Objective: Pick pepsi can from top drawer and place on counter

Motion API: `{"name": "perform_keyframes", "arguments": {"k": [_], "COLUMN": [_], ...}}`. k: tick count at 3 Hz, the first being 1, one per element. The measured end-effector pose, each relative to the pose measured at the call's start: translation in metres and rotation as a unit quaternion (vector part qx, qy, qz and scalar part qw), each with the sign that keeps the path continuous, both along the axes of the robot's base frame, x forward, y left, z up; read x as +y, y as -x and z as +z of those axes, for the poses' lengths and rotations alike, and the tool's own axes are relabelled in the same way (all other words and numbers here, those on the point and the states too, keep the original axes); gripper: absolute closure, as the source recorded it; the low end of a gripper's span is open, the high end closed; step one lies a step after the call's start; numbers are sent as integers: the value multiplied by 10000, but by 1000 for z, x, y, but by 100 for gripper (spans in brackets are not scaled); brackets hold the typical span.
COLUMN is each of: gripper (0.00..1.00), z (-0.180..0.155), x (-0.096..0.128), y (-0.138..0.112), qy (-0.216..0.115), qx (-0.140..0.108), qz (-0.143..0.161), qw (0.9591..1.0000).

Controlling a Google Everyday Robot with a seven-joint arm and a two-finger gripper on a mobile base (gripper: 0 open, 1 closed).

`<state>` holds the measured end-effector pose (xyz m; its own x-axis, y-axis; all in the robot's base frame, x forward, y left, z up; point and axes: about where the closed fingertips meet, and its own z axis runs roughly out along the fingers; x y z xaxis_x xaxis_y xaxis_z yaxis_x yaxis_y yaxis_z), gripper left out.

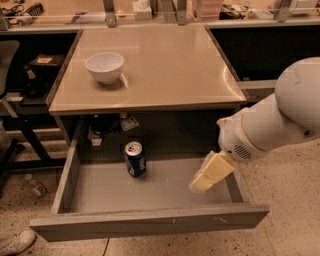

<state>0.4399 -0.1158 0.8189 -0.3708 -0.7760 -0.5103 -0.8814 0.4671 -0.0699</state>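
Observation:
The pepsi can [135,158] stands upright on the grey floor of the open top drawer [150,220], near its back, left of the middle. It is dark blue with a silver top. My gripper [201,183] hangs over the right part of the drawer, to the right of the can and well apart from it, with its pale fingers pointing down-left. The white arm reaches in from the right. The beige counter [165,65] lies above the drawer.
A white bowl [104,66] sits on the counter's left part. A cluttered pale bench with metal posts [150,12] runs along the back. A dark chair [7,100] stands at the left. A shoe [15,243] shows at the bottom left on the speckled floor.

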Motion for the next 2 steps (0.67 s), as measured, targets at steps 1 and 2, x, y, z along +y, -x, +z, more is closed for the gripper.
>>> {"name": "perform_keyframes", "arguments": {"k": [1,2], "gripper": [0,0], "z": [-26,-44], "x": [32,59], "y": [-5,-13], "qy": [-458,-856], "qx": [-30,-45], "qz": [25,62], "qw": [9989,9963]}}
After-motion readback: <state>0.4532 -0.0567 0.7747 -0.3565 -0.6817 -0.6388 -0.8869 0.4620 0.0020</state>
